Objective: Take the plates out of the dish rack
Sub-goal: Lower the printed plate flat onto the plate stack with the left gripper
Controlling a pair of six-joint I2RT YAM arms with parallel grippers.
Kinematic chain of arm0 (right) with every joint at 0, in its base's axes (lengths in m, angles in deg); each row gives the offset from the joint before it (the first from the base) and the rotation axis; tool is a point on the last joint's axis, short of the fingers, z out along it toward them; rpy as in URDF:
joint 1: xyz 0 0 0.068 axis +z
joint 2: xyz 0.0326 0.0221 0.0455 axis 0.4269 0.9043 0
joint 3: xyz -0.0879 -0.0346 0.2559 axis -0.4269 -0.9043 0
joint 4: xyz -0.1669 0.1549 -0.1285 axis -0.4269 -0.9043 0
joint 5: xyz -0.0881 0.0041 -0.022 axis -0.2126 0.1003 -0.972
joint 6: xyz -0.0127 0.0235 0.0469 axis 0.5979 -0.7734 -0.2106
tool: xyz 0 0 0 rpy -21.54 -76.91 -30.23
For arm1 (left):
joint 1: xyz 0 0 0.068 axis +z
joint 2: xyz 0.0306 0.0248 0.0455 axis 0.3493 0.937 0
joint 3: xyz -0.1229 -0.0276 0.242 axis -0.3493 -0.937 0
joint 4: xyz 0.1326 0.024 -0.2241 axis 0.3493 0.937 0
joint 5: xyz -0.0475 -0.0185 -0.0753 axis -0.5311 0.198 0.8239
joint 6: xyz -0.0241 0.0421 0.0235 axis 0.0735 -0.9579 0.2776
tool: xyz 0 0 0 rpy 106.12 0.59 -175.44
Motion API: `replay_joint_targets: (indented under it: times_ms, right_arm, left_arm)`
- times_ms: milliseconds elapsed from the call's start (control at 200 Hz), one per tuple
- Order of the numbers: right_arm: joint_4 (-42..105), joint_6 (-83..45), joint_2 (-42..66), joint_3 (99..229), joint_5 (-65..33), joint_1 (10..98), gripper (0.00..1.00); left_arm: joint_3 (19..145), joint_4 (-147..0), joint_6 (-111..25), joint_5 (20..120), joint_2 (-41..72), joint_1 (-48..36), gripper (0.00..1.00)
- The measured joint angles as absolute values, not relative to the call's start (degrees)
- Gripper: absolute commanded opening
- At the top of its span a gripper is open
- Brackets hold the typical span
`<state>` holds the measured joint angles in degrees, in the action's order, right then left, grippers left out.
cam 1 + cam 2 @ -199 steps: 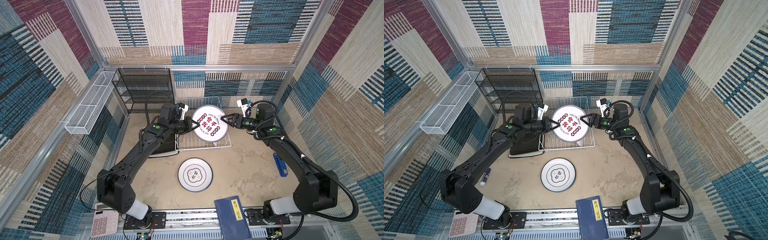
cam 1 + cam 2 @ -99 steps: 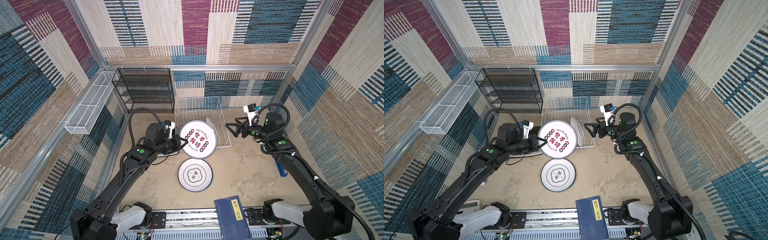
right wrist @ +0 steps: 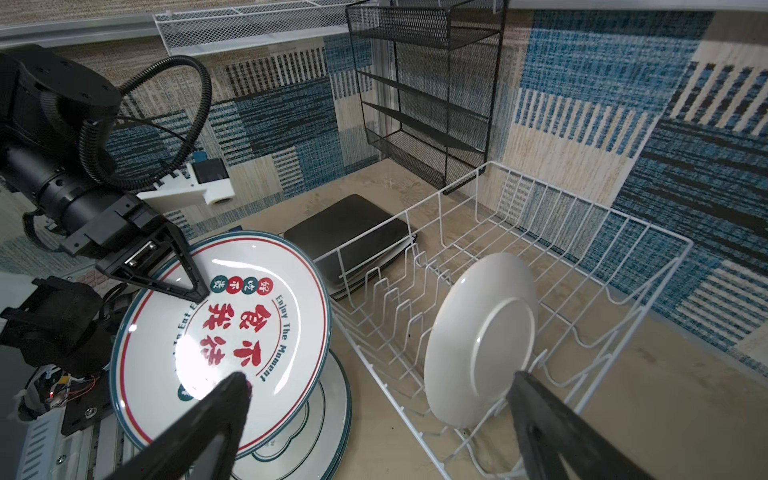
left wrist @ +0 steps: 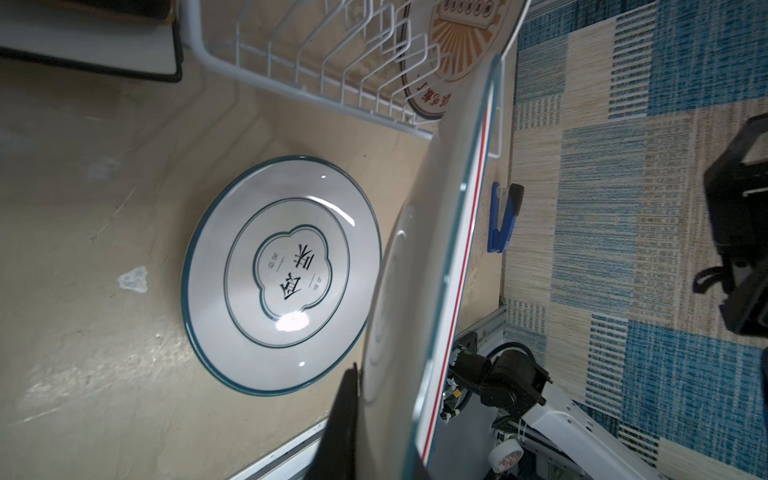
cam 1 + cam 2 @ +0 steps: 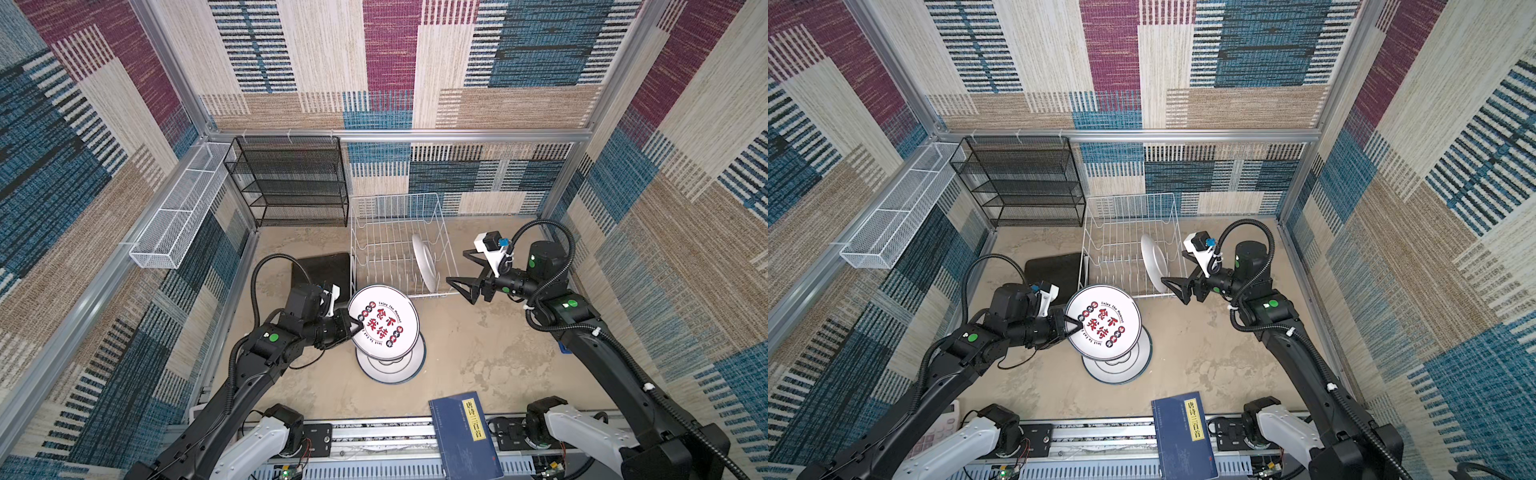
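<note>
My left gripper [image 5: 354, 326] is shut on the left rim of a round white plate with red characters [image 5: 384, 322], holding it tilted just above a teal-rimmed plate [image 5: 395, 368] that lies flat on the table. In the left wrist view the held plate [image 4: 436, 249] runs edge-on between my fingers. The white wire dish rack [image 5: 399, 245] holds one upright round plate [image 5: 424, 262], its plain back facing my right gripper [image 5: 459, 268]. That gripper hangs open beside the rack's right front corner, touching nothing. A black square plate [image 5: 322, 270] tops a stack left of the rack.
A black mesh shelf [image 5: 291, 183] stands at the back left, with a white mesh trough [image 5: 174, 216] on the left wall. A blue book [image 5: 465, 436] lies at the front edge. A blue stapler [image 4: 503, 220] sits by the right wall.
My left arm has carried the red-character plate out of the rack and forward over the flat plate. My right gripper has left that plate's right edge, opened wider and drawn back to the right.
</note>
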<state>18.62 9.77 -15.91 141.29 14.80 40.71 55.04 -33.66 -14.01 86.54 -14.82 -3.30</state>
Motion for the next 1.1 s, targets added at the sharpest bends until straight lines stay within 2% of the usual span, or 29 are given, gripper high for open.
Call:
replay_joint_targets:
  times_ms: [240,441,816,992,1102]
  right_arm:
    - [15.7,11.7,-15.9,138.6,14.5,43.7,0.99]
    - [13.4,13.7,-15.9,137.4,13.3,44.6,0.99]
    - [12.6,14.2,-14.4,136.8,11.9,45.2,0.99]
    - [12.6,14.2,-13.9,136.8,11.5,45.4,0.99]
    - [12.6,14.2,-13.6,136.8,11.5,45.5,0.99]
  left_arm:
    - [47.2,-32.9,-13.8,86.6,-16.1,-3.3,0.00]
    - [41.5,-39.0,-11.1,86.8,-16.1,-3.3,0.00]
    - [38.3,-49.7,-9.2,89.1,-7.4,-3.3,0.00]
    - [38.3,-52.4,-9.0,89.6,-4.6,-3.5,0.14]
    - [38.3,-53.4,-8.8,89.5,-4.2,-3.5,0.33]
